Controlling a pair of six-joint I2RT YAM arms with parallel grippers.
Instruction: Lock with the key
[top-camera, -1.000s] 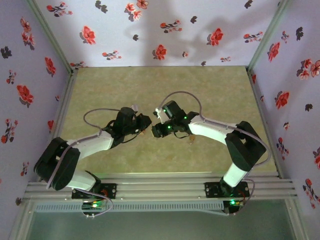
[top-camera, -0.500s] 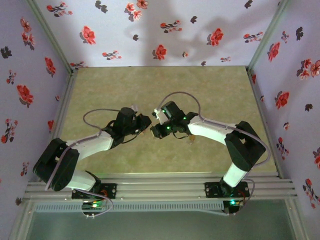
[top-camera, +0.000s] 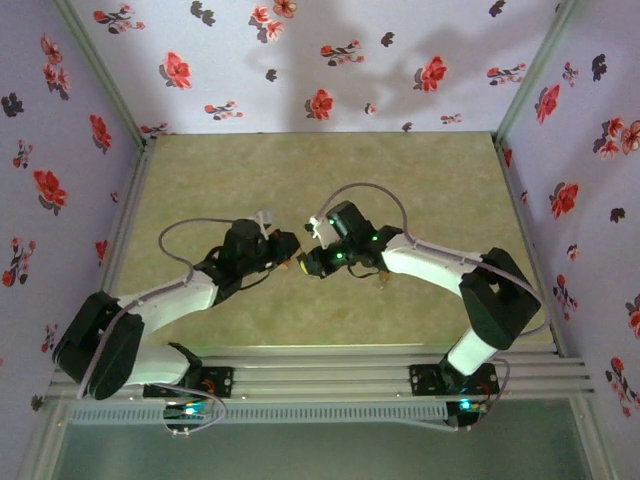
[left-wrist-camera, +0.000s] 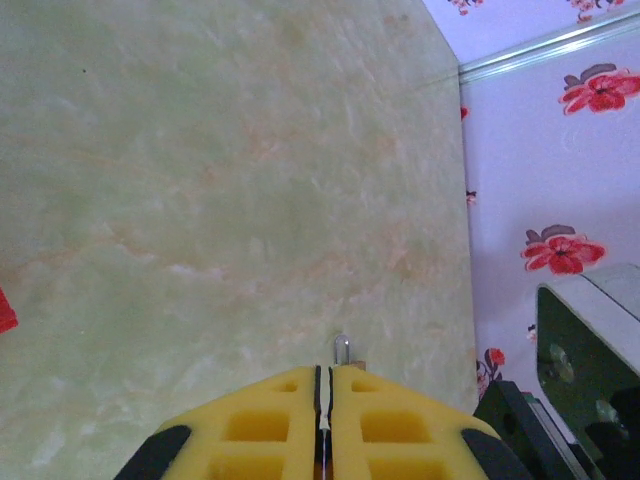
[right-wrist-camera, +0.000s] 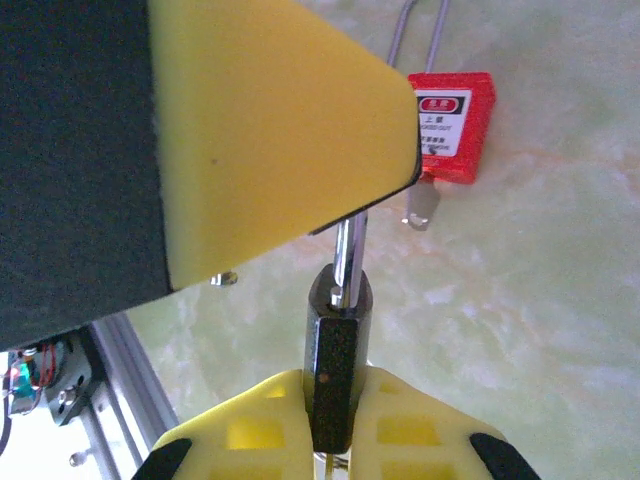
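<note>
Just beyond the right gripper (right-wrist-camera: 332, 392), the key (right-wrist-camera: 337, 350) has the tip of its metal shank hidden behind a yellow pad (right-wrist-camera: 270, 130) of the left gripper (left-wrist-camera: 325, 378), and farther out the red padlock (right-wrist-camera: 452, 122) loses the top of its shackle (right-wrist-camera: 420, 30) to the picture's edge. Ahead of the left gripper's pressed-together fingertips (left-wrist-camera: 285, 400) a small metal stub (left-wrist-camera: 342, 348) peeks out, too little of it showing to name, while a red sliver (left-wrist-camera: 5, 310) off to their left is cut by the frame. From above, the spot where the two grippers meet is too small to read.
</note>
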